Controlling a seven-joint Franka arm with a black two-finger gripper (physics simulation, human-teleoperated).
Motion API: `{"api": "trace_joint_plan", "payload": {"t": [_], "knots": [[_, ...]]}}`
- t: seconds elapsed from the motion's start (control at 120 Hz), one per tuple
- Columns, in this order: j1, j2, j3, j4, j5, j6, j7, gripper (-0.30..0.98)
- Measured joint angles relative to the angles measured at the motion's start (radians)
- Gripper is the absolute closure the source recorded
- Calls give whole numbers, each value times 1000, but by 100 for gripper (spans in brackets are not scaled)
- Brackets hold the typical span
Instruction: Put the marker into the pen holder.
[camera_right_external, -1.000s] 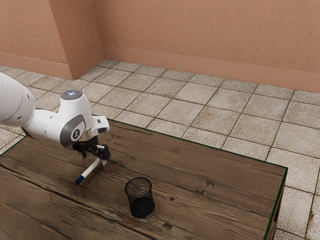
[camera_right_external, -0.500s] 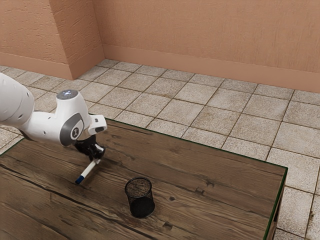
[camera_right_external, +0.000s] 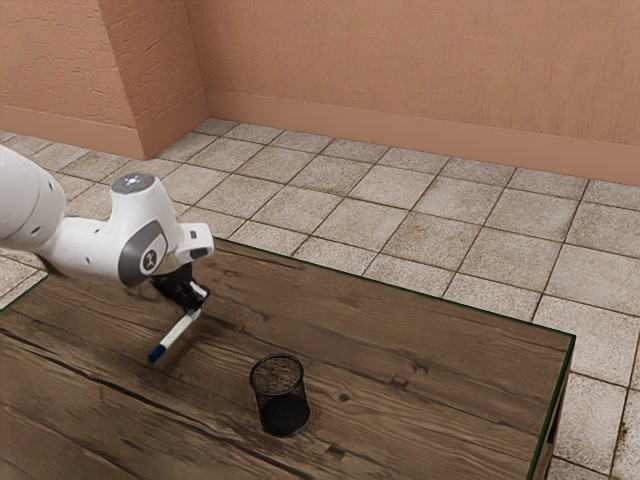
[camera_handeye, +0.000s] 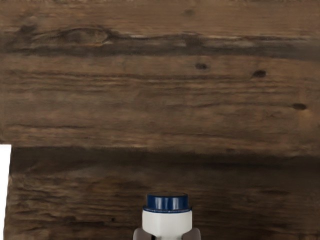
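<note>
Marker (camera_right_external: 180, 330), one: white barrel, blue end (camera_handeye: 167, 203). Located left of centre in the exterior view, slanting down from the gripper (camera_right_external: 197, 297) toward the lower left; blue end lowest, apparently just above the wooden table (camera_right_external: 450, 390), though the gap is hard to judge.

Gripper, one, black: closed on the marker's upper part, a finger (camera_handeye: 142, 234) on one side of the barrel and its fellow on the other.

Mesh pen holder (camera_right_external: 281, 398), one: black, round, upright, open-topped; lower centre of the exterior view, apart from the marker.

Step in hand, as judged: lift and carry. Recommended handling: raise until the blue end would pass well over the holder's rim, then travel toward the lower centre of the exterior view. Keep the grip firm; the long free end could swing if knocked. Bring the barrel nearer upright before lowering, since at its present slant it may catch the rim or tip the light holder. Centre the blue end, not the gripper, over the mouth; lower partway in, then release.

Count: markers, one; pen holders, one; grippers, one; fingers, two; white robot arm (camera_right_external: 85, 245), one; tables, one; white object (camera_handeye: 4, 192) at the wrist view's left edge, one, unidentified.
</note>
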Motion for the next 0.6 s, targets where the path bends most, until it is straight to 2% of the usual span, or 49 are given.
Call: {"api": "trace_joint_plan", "payload": {"t": [0.3,0.392,0.458,0.6], "knots": [[-67,-197,-14,-25,82,0,-2,79],[-86,-307,-67,-56,151,-5,-18,79],[-76,-361,-139,-72,183,-8,-33,79],[-179,-477,-212,-134,214,-13,-78,79]]}}
